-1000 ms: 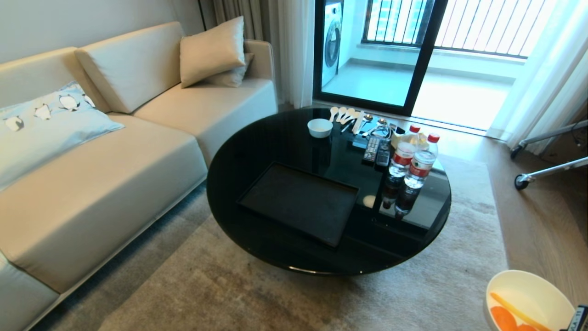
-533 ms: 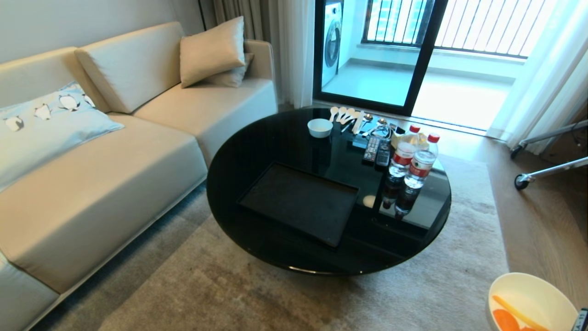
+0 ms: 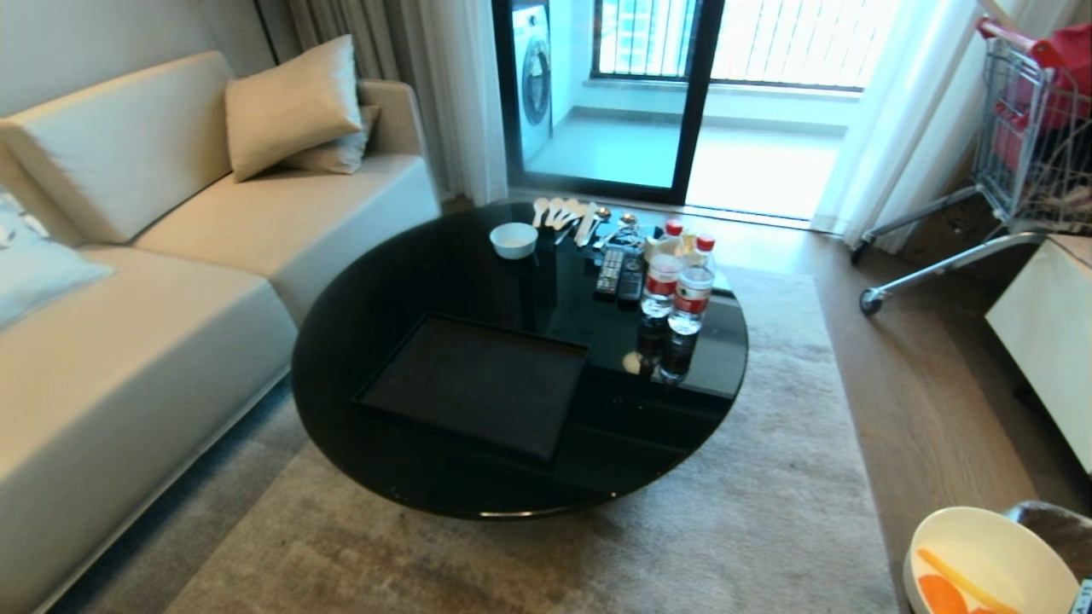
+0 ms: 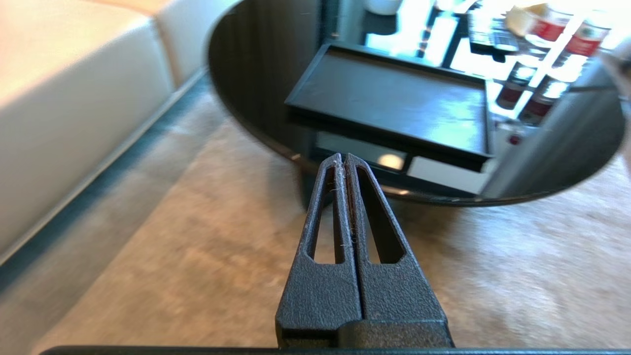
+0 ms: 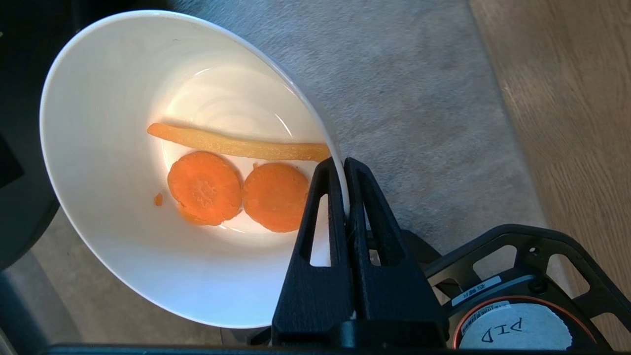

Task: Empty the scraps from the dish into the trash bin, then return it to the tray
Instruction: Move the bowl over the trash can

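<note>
Pinching the near rim of the dish (image 5: pixel 162 167) between closed fingers, the right gripper (image 5: pixel 343 165) carries it low at the robot's right, above the rug (image 3: pixel 725 529) and well apart from the tray (image 3: pixel 478 384) on the round table (image 3: pixel 392 273). The coming move turns on where the bin lies from that hand: a dark curved shape shows just beyond the dish's far right edge in the head view, but I cannot tell whether it is the bin. The right arm is clearly the nearer one; the left gripper (image 4: pixel 344 160) hangs clenched on nothing, pointing toward the tray from over the rug. Counted, the dish holds three scraps: two orange slices (image 5: pixel 204 187) side by side and one strip (image 5: pixel 236 144) lying along them, its long axis running from the bowl's middle toward the gripped rim. On the table stand one small bowl (image 3: pixel 514 240), two bottles (image 3: pixel 678 286) and two remotes (image 3: pixel 619 275).
</note>
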Robot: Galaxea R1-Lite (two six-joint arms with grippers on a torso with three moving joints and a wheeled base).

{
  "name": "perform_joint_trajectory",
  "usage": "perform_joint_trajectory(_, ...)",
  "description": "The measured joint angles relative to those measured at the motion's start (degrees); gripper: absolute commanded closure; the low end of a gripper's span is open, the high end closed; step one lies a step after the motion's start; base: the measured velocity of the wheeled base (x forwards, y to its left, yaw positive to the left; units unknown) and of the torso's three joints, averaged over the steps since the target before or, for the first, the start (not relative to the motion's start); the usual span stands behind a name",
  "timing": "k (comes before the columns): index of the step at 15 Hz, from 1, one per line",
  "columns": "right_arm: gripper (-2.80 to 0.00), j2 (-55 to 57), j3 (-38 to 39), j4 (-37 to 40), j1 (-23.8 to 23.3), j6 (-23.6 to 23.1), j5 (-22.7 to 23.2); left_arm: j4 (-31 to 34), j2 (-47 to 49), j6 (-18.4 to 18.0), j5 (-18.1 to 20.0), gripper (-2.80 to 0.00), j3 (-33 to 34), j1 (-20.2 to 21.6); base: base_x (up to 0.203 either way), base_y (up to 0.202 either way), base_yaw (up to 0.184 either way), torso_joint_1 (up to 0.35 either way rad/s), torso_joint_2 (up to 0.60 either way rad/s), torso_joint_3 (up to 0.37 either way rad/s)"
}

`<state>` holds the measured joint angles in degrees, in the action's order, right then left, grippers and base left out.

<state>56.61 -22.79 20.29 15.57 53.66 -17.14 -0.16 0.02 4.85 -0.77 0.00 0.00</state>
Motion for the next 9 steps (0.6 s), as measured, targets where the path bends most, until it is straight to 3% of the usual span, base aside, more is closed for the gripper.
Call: perform_joint_trajectory(9,0.00,-0.06,0.30,-0.02,0.33,0.13,0.01,0.02,0.00,0.00,0.00,0.00,0.00,0.00,0.001,0.010,-0.167,0.002,0.00,0.001)
